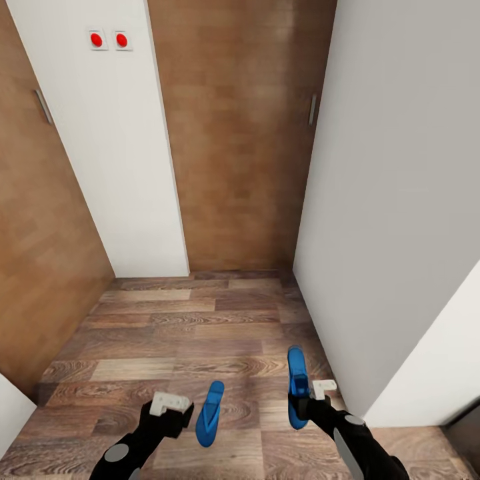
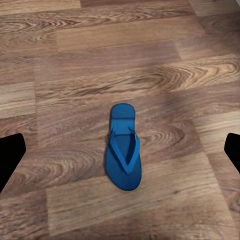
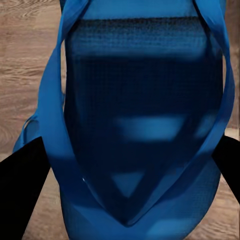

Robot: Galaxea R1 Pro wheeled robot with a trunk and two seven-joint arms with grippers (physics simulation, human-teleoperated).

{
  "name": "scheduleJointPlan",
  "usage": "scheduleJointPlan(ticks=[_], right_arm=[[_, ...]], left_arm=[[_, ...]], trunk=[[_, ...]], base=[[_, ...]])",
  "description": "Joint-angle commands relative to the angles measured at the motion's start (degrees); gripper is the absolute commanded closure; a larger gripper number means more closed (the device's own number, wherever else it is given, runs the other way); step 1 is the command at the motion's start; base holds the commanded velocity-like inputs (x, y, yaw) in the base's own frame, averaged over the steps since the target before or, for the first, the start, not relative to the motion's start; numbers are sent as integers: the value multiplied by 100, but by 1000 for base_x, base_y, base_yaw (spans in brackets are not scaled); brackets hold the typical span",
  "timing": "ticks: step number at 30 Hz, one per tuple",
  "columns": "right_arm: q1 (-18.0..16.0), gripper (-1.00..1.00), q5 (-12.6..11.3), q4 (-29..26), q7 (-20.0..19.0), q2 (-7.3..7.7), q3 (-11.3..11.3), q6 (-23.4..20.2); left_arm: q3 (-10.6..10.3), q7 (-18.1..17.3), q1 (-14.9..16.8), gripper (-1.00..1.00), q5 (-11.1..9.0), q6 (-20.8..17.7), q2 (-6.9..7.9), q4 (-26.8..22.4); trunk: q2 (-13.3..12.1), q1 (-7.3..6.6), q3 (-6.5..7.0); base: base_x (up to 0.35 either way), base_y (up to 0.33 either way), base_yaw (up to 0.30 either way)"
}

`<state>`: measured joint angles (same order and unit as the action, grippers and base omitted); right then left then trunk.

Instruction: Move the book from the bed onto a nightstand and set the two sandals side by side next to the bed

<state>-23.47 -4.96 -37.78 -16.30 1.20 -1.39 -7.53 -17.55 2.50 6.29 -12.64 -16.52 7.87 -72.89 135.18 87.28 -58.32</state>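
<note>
Two blue sandals show on a brown wood-plank floor. One sandal [image 1: 210,413] [image 2: 123,150] lies flat on the planks, strap side up. My left gripper [image 1: 179,419] hovers just left of it and above it, open, its dark fingers [image 2: 11,159] spread wide with nothing between them. The other sandal [image 1: 297,383] [image 3: 142,125] sits in my right gripper [image 1: 301,403], which is shut on its sides and holds it off the floor; in the right wrist view it is very close. The book, the bed and the nightstand are out of view.
I face a narrow hallway nook: a brown wooden door [image 1: 240,133] straight ahead, a white wall [image 1: 113,153] with two red buttons [image 1: 109,40], another wooden door [image 1: 33,220] at left, and a white wall [image 1: 393,200] close on the right.
</note>
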Motion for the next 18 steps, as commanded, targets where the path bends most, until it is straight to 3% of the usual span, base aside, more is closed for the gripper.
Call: scheduleJointPlan(ticks=[1,4,8,13,14,18], right_arm=[[0,100,-40,-97,-8,7,-19,-38],[0,100,-21,-247,-2,10,-20,-35],[0,100,8,-1300,286,11,-19,3],[-3,100,14,-1637,374,-16,-19,-1],[-13,100,20,-1709,380,-199,-25,-2],[-17,100,72,-1740,379,-328,-42,-3]], left_arm=[[-22,25,3,-100,-54,-26,3,-3],[-122,25,3,-100,-54,-26,-4,8],[-244,35,3,-100,-52,-26,-51,11],[-264,35,3,-100,-48,-26,-111,11],[-260,39,3,-100,-52,-28,-117,6],[-251,40,3,-100,-54,-32,-120,10]], trunk=[[44,22,-24],[164,88,-78],[324,175,-150],[525,285,-239],[565,307,-257],[725,395,-329]], base=[[0,0,0],[0,0,0],[0,0,0],[0,0,0],[0,0,0],[0,0,0]])
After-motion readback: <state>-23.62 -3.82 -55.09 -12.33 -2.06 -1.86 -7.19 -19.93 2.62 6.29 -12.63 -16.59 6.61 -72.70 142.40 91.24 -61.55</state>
